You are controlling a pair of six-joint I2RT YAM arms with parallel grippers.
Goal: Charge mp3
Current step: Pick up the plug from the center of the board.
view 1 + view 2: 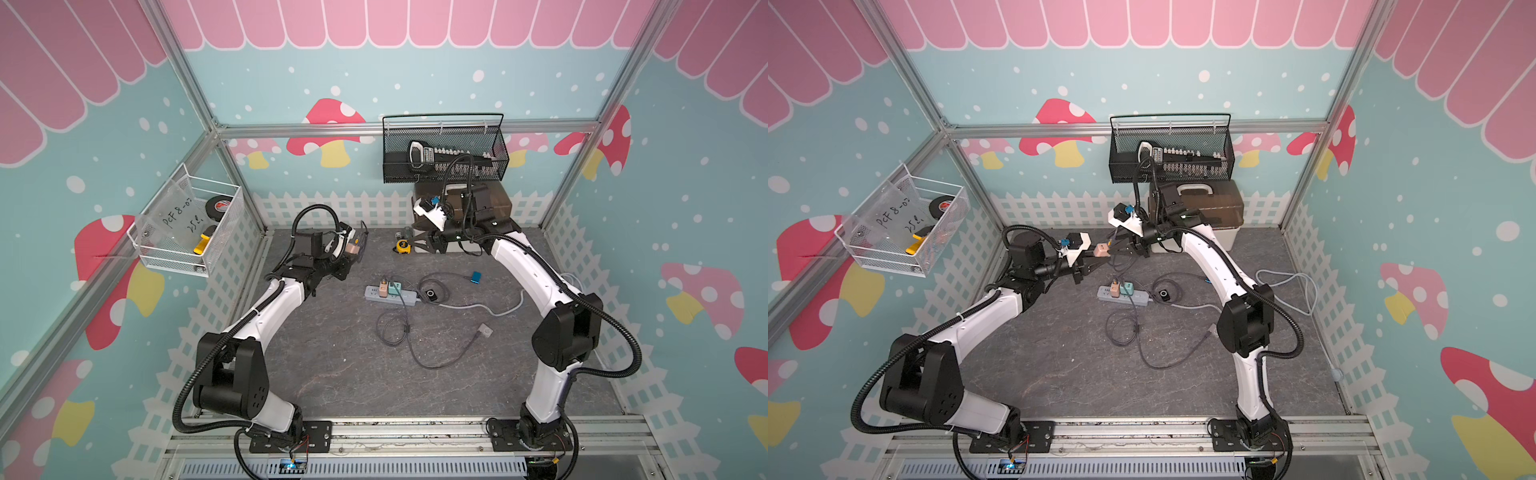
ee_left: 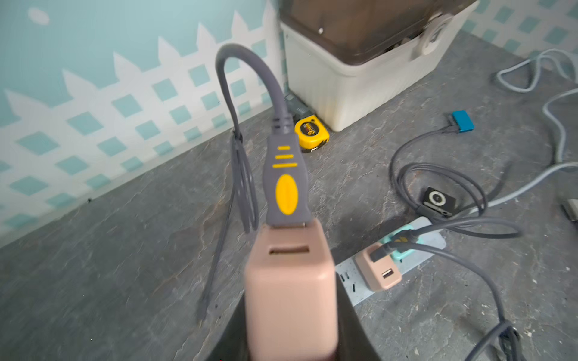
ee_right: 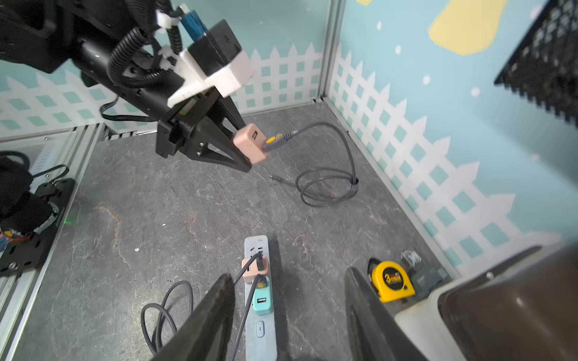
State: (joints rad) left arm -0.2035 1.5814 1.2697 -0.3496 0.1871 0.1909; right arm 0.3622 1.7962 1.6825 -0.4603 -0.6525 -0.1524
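Observation:
My left gripper is shut on a pink charger block, held in the air near the back wall. A grey cable with a yellow-marked plug sits in the block, and its coil hangs in the air. My right gripper is open and empty, facing the held block above the power strip. A small black mp3 player lies beside the strip inside a cable loop.
A pink charger and a teal charger are plugged into the strip, each with a cable. A yellow tape measure and a lidded box stand at the back. A blue device on a cable lies to the right. Baskets hang on the walls.

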